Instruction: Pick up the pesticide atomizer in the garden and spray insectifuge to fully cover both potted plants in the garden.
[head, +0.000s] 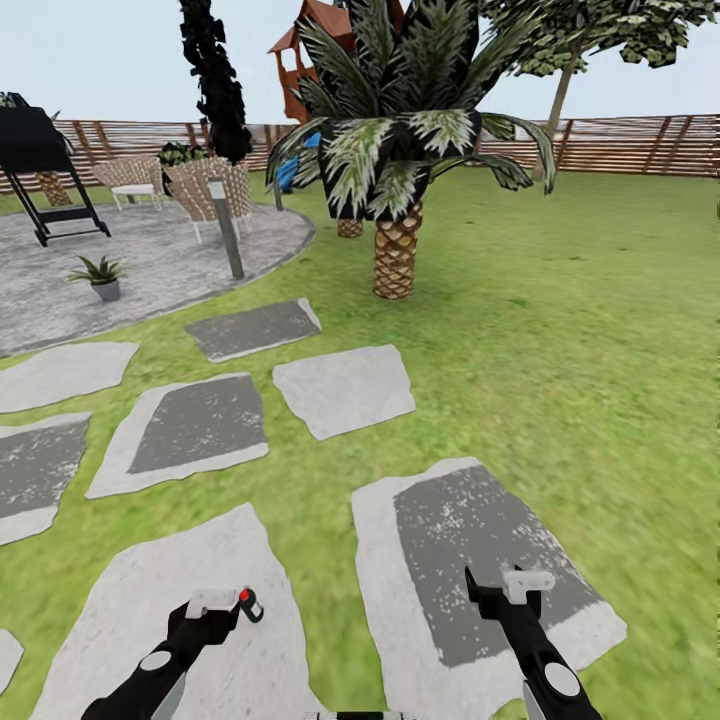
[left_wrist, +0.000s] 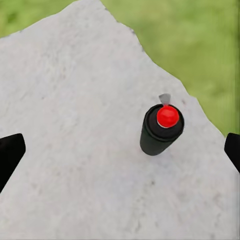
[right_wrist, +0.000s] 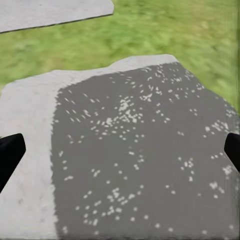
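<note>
Looking forward and down, the head view takes in the garden lawn (head: 560, 330) with pale stepping slabs (head: 345, 388) laid across it, a round grey stone patio (head: 150, 262) at the left and a brown slatted fence (head: 620, 145) along the back; a scaly-trunked palm (head: 397, 150) stands in the middle distance; one potted plant (head: 101, 274), a small rosette in a grey pot, sits on the patio near wicker chairs (head: 210, 190) and a dark post (head: 227, 228); low in this view the left end effector (head: 218, 603) hangs over a pale slab with a small dark object with a red top (head: 248, 604) just beside it, and the right end effector (head: 520, 583) hangs over a slab with a dark speckled centre (head: 480, 560).

Left wrist view: a black cylinder capped by a red button, seemingly that same red-topped item, stands upright on the pale stone (left_wrist: 75, 150), lawn beyond the slab's edge; the two black fingertips (left_wrist: 10, 152) sit at opposite edges of the picture, spread wide, holding nothing; whether this cylinder is the atomizer I cannot tell, and no writing is legible on it.

Right wrist view: the dark speckled slab lies below, a detail of white flecks the head view barely resolves; the black fingertips (right_wrist: 11, 150) are likewise wide apart and empty.
</note>
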